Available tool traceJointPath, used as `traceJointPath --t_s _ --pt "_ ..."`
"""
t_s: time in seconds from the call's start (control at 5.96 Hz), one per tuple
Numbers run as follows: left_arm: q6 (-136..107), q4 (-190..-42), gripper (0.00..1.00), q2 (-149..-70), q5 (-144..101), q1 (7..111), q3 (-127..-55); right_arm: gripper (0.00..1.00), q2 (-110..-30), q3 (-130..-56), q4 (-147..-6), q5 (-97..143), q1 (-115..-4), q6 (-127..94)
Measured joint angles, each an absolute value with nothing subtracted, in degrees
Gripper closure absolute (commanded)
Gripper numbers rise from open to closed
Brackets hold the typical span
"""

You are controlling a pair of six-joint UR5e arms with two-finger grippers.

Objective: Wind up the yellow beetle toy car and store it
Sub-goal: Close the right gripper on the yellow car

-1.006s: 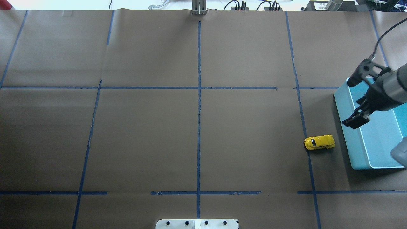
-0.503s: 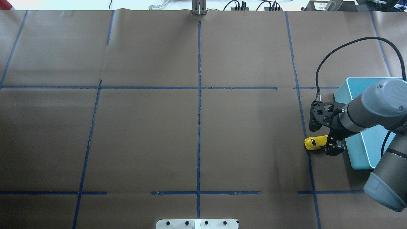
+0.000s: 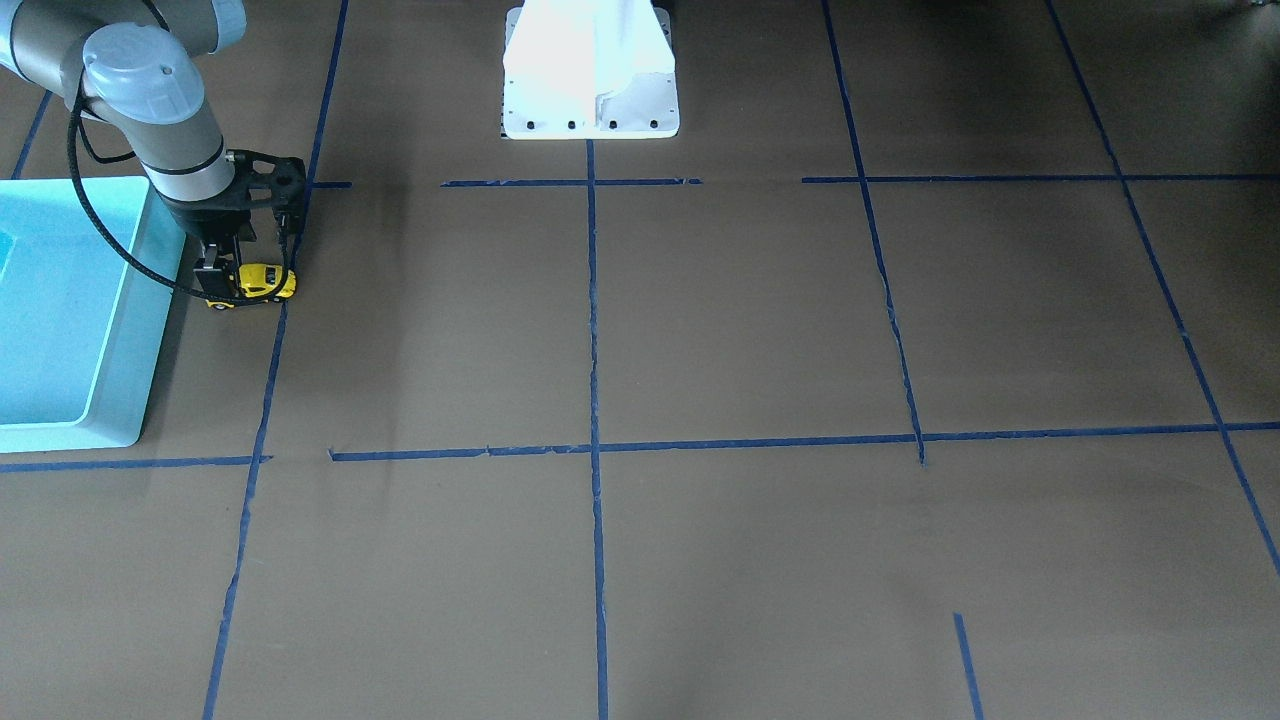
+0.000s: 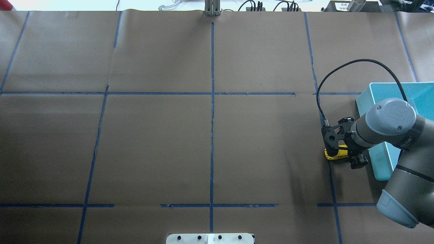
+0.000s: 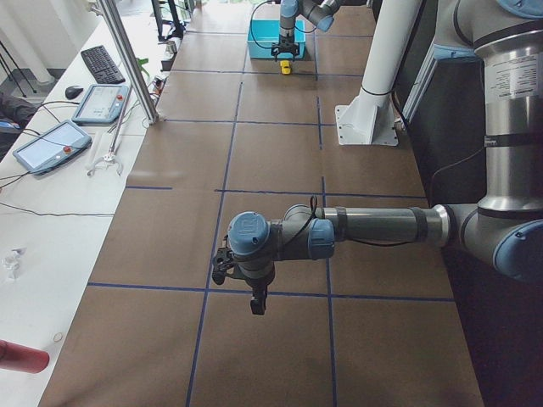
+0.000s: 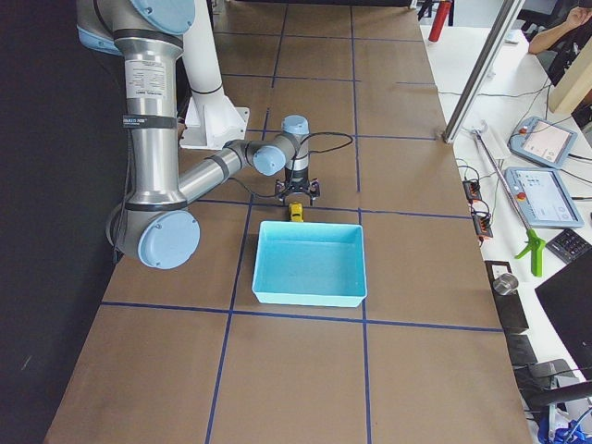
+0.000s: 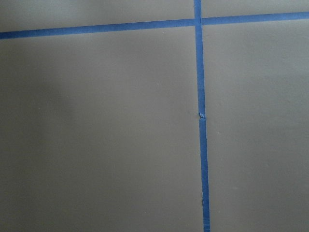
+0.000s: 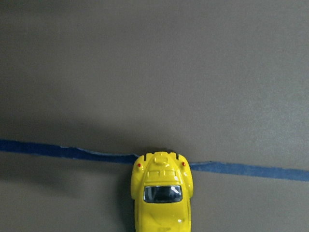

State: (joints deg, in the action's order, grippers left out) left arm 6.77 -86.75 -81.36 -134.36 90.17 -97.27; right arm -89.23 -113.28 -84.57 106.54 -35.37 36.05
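1. Left arm (image 5: pixel 365 225): it reaches out low over the bench (image 4: pixel 152 142) at the robot's left end. The left tool (image 5: pixel 258 303) points down and hangs above the brown paper, close to a crossing of the blue tape lines (image 4: pixel 212 135). It holds nothing. It appears only in the side view, so I cannot tell whether its fingers are apart or together. The left wrist camera shows only bare paper and 2 tape lines that meet.

2. Robot base (image 3: pixel 590 70): the white mount stands at the middle of the bench's robot-side edge.

3. Yellow beetle toy car (image 4: pixel 334 154): it stands upright on its wheels on the bench, at the robot's right end. Its long axis runs from a tape line toward the bin. The end away from the bin rests on that tape line, as the right wrist camera shows.

4. Right tool (image 4: pixel 352 157): it points straight down over the end of the car nearer the bin. 1 black finger (image 4: pixel 358 162) sits at the car's robot-side flank. The front view shows the other finger. The fingers stand clear of the car. A black cable (image 4: pixel 356 62) loops up from the wrist.

5. Turquoise bin (image 3: pixel 140 330): it sits on the bench just beside the car, on the side away from the bench centre. Car and bin do not touch.
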Motion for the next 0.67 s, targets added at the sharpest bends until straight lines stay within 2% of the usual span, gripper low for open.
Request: traceJointPath --t_s 0.34,0.5,0.67 --pt "6.77 -86.75 0.0 -81.33 -134.34 90.18 -97.18 0.0 -88.89 -111.52 -84.4 106.12 -34.76 36.87" --pt "6.77 -86.75 0.0 -81.36 -134.34 90.18 -97.19 0.17 -88.58 -109.74 -82.71 106.12 -34.39 36.83" --pt "6.77 -86.75 0.0 -81.38 -134.31 90.18 -97.2 0.73 -88.52 -108.35 -80.15 106.13 -34.18 36.79"
